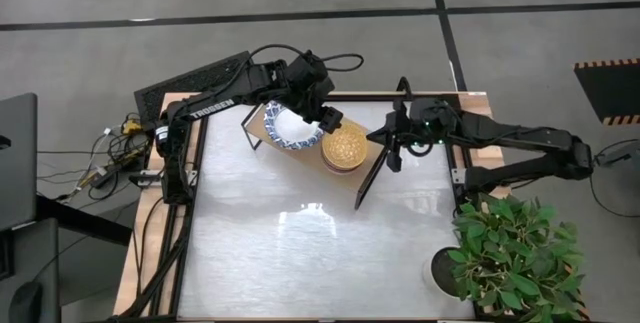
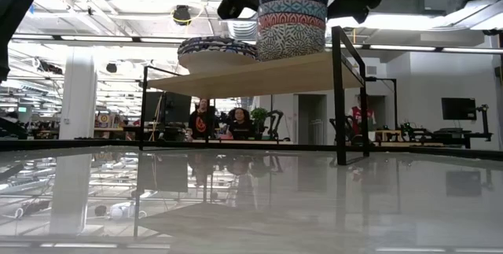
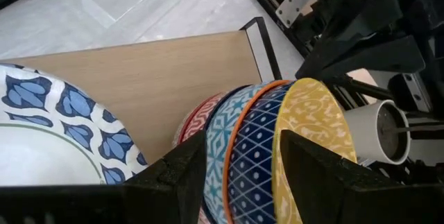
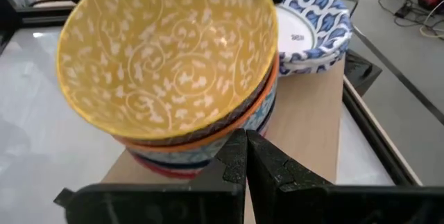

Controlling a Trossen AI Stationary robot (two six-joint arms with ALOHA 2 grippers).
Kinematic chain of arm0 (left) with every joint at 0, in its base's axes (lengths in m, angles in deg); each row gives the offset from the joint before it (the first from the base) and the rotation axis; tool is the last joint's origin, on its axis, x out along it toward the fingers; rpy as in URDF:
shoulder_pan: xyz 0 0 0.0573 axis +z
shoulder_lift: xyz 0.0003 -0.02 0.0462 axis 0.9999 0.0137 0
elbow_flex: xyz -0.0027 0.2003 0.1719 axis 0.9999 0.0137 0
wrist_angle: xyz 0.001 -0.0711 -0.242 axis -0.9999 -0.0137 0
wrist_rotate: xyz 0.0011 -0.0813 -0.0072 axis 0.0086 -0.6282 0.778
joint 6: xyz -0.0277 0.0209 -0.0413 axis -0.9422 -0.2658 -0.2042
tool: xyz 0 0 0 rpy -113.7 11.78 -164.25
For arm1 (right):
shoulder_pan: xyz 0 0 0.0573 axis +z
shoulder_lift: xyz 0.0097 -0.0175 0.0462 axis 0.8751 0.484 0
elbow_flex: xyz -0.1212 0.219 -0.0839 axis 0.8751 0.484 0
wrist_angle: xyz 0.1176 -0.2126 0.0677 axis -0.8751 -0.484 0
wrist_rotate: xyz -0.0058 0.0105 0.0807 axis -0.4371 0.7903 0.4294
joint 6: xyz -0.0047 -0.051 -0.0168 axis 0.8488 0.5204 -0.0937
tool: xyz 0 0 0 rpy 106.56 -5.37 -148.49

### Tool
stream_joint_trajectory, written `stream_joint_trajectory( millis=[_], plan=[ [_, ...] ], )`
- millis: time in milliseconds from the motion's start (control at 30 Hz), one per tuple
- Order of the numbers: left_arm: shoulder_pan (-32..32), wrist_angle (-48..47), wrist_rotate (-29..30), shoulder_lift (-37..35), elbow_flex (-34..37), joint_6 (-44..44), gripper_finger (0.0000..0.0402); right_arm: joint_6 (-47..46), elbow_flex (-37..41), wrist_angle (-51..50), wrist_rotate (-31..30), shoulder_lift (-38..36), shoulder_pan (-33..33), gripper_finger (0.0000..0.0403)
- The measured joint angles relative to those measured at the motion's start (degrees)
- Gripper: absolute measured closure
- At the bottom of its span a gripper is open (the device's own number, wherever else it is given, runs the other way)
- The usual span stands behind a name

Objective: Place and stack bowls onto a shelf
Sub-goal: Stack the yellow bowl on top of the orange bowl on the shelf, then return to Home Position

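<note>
A stack of patterned bowls (image 4: 201, 141) stands on the light-wood shelf (image 3: 159, 78). The top bowl (image 1: 343, 148) is blue outside and yellow inside. Beside the stack, a wide white bowl with a blue rim (image 1: 290, 128) also rests on the shelf. My left gripper (image 3: 239, 148) is open astride the stack's rims on the side toward the white bowl, one finger over the yellow inside and one outside the stack. My right gripper (image 4: 246, 154) is shut. It hovers just off the stack's opposite side, pointing at it and touching nothing. My left gripper comes at the stack slanting down from the table's left. One finger (image 3: 312, 168) stands inside the top bowl's rim (image 3: 274, 113) and the other finger (image 3: 180, 172) stands outside the stacked rims. I cannot tell whether either finger touches. The stack rests on the shelf.
The shelf stands near the glossy table's (image 1: 300, 253) far edge, on thin black legs (image 2: 339, 97). A potted plant (image 1: 510, 253) is at the near right corner, and a keyboard (image 1: 190, 88) lies beyond the far left corner. People (image 2: 220, 120) sit in the room behind.
</note>
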Motion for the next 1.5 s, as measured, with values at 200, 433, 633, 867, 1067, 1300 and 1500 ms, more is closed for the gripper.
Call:
stream_joint_trajectory(
  millis=[200,433,633,867,1067,1300,1500],
  plan=[
    [0.0,-0.4,1.0,0.0,0.0,0.0,0.0235,0.2,0.0,-0.3,0.0,-0.5,-0.5,0.0376],
    [0.0,-1.1,1.7,0.0,0.0,0.1,0.0248,0.2,0.0,0.6,0.0,-0.5,-0.2,0.0376],
    [0.0,-0.9,3.6,0.0,0.0,1.5,0.0255,0.6,-1.4,3.0,-0.2,-1.4,0.4,0.0376],
    [0.2,4.3,4.0,-0.5,0.1,5.2,0.0236,1.5,-3.1,2.4,-0.4,-1.3,-0.5,0.0376],
    [1.7,3.9,0.4,-2.0,-1.3,3.1,0.0208,3.3,-6.2,1.0,-0.4,-3.6,-0.9,0.0376],
    [2.9,-0.3,0.1,-5.3,-10.0,14.9,0.0204,4.0,-10.4,-1.6,-0.6,-11.9,-3.9,0.0362],
    [2.6,-14.1,7.0,-8.0,-15.4,21.9,0.0204,13.0,-11.5,-9.3,-14.0,-21.2,-6.8,0.036]
  ],
)
